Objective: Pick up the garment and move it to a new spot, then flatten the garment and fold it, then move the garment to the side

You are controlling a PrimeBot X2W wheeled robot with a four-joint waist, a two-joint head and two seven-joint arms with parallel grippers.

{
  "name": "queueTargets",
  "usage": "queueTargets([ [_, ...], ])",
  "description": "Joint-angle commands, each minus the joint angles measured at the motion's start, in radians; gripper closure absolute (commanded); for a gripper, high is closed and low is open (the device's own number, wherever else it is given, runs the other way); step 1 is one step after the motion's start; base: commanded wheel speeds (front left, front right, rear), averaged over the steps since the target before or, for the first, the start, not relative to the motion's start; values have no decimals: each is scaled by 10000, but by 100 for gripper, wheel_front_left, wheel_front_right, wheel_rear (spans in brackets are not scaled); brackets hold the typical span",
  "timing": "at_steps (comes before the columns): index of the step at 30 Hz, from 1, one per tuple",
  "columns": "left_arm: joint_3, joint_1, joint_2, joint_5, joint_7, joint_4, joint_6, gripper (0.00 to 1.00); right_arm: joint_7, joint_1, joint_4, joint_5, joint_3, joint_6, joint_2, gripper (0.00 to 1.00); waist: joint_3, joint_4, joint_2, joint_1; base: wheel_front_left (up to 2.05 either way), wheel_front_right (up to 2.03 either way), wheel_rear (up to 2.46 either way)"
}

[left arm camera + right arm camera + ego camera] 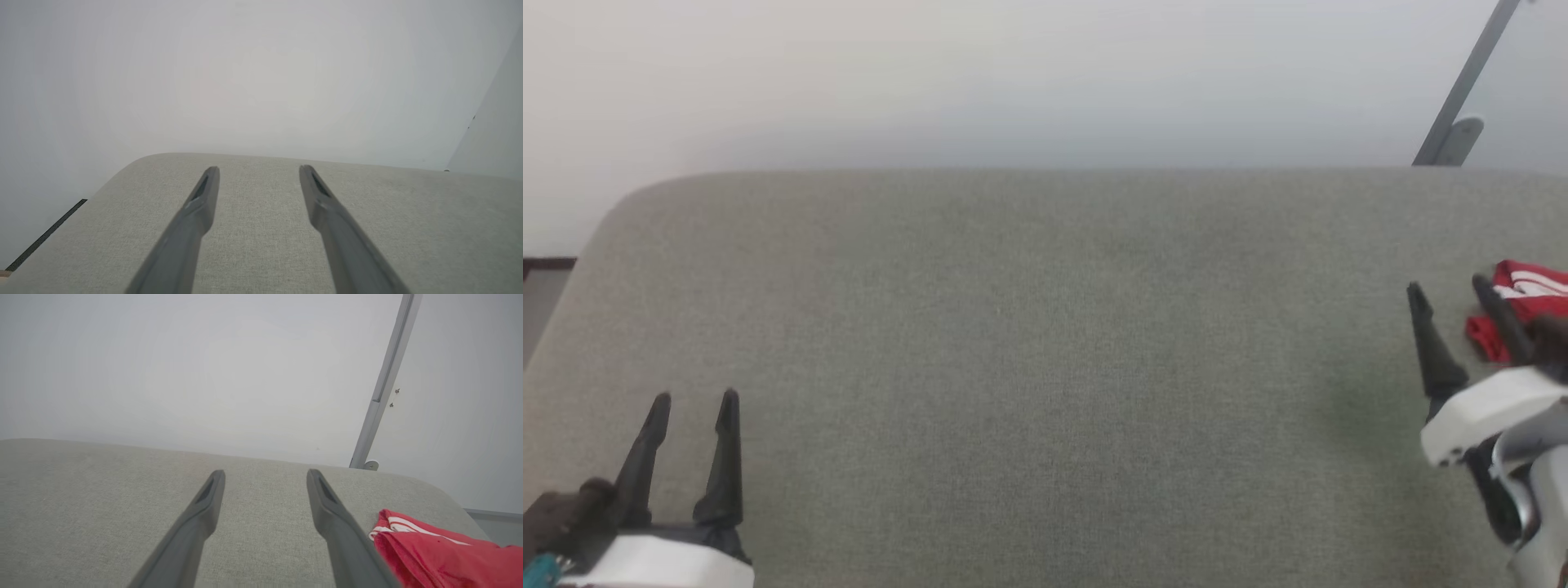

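The garment [1531, 298] is a bunched red shirt with white stripes, lying at the far right edge of the grey fabric surface [1045, 367]. In the right wrist view the garment [441, 555] sits at the lower right, just right of the right finger. My right gripper [1450, 286] is open beside the garment, its right finger crossing in front of the red cloth, nothing between the fingers. My left gripper [694, 398] is open at the lower left, far from the garment. The left wrist view shows my left gripper [259, 169] over bare fabric.
A pale wall rises behind the surface's rounded far edge. A grey metal bar [1462, 90] leans at the back right, also the metal bar [380, 388] in the right wrist view. The surface's left corner drops to the floor [543, 286].
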Motion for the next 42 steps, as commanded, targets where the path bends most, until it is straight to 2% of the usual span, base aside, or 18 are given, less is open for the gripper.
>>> queueTargets([
  [1,92,205,7,112,-42,-55,-19,0,-117,244,-58,-110,-4,-19,110,0,-197,-44,0,0,0,0,0],
  [23,337,1045,-104,-69,-42,-276,-18,0,-401,2476,-2133,-770,-720,-19,1203,0,-645,-317,0,0,0,0,0],
  [42,243,1029,-128,-75,-42,-316,-18,0,-238,3006,-2792,-932,-1041,-17,1636,0,-596,-440,0,0,0,0,0],
])
